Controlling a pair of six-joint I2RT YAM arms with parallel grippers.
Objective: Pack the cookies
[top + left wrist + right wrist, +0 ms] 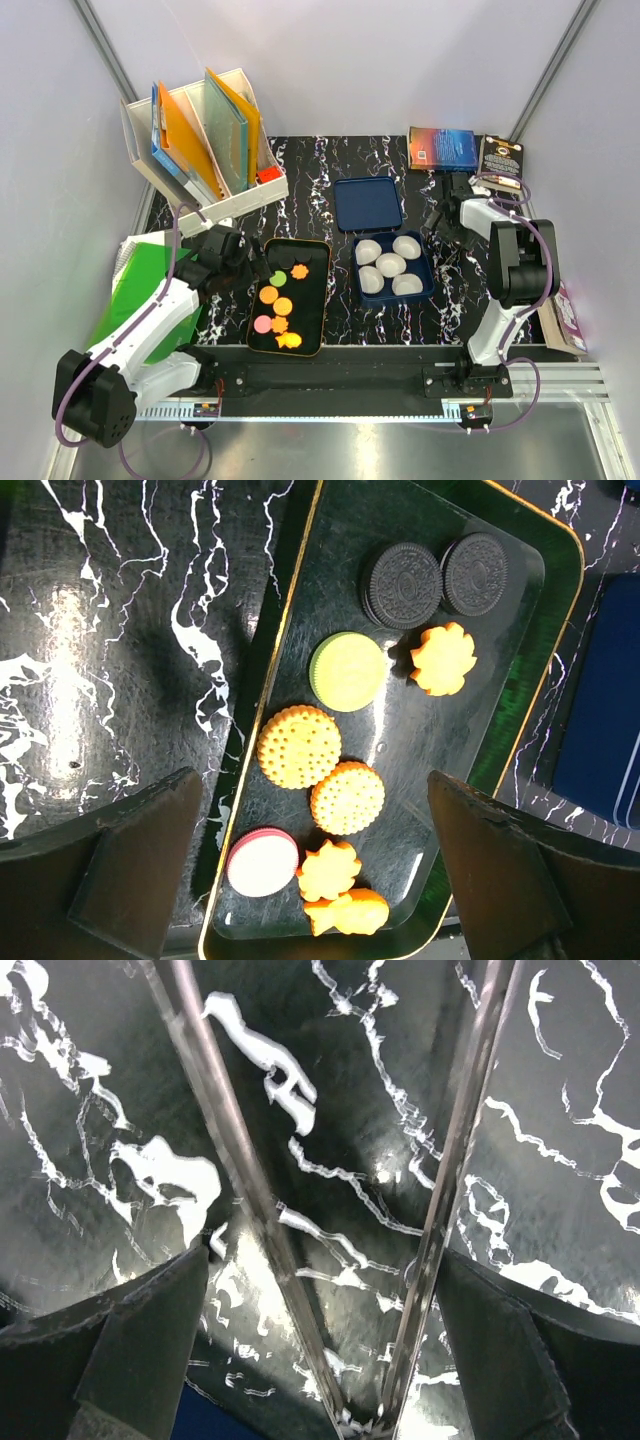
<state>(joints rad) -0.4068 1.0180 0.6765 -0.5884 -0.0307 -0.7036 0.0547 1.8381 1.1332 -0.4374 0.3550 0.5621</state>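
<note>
The cookies lie in a black gold-rimmed tray (pixel 312 322). In the left wrist view the tray (pixel 480 670) holds a green cookie (pixel 346 671), two round orange ones (pixel 298 746), a pink one (pixel 262 863), two star-edged orange ones (pixel 443 659), a fish-shaped one and two dark sandwich cookies (pixel 402 584). My left gripper (pixel 243 264) (pixel 312 800) is open and empty, above the tray's left side. My right gripper (pixel 440 216) (pixel 320 1280) is open and empty, over bare marble to the right of the blue box (pixel 430 283), which holds several white cup liners (pixel 390 264).
The blue lid (pixel 367 203) lies behind the box. A white file rack with folders (pixel 200 140) stands back left and two books (pixel 443 147) lie back right. A green folder (pixel 140 285) sits at the left edge and another book (pixel 566 316) at the right edge.
</note>
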